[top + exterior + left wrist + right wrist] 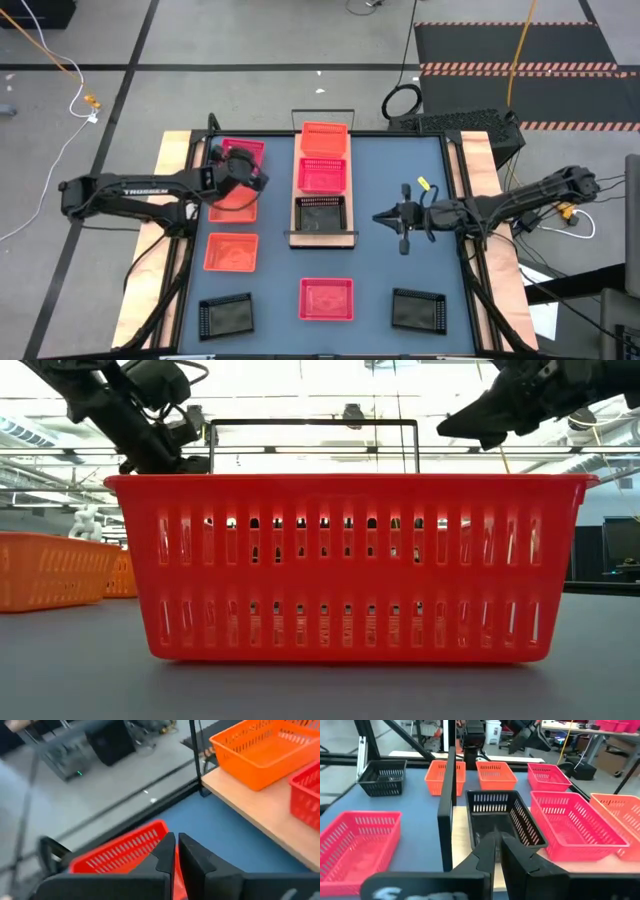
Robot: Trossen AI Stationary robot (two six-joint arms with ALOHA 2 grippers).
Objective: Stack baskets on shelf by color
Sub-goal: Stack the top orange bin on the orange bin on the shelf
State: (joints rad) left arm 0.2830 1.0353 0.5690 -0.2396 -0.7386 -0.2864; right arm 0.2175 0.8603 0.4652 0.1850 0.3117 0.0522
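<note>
The shelf [322, 238] lies in the table's middle and carries an orange basket [324, 140] at its far end, a pink-red basket [322, 175] in the middle and a black basket [321, 213] at its near end. More baskets rest flat on the blue table: pink-red [238, 153], orange [232, 205] and orange [231, 252] on the left, black [226, 315], pink-red [327, 298] and black [418, 310] along the near side. My left gripper [263, 181] hovers shut above the far-left baskets [120, 852]. My right gripper [379, 217] is shut, right of the shelf, pointing at the black basket [500, 817].
The shelf's black wire frame [447, 805] stands upright at each end. Light-wood strips border the table's left and right sides [170, 160]. Bare blue tabletop lies between the shelf and the right edge [420, 160].
</note>
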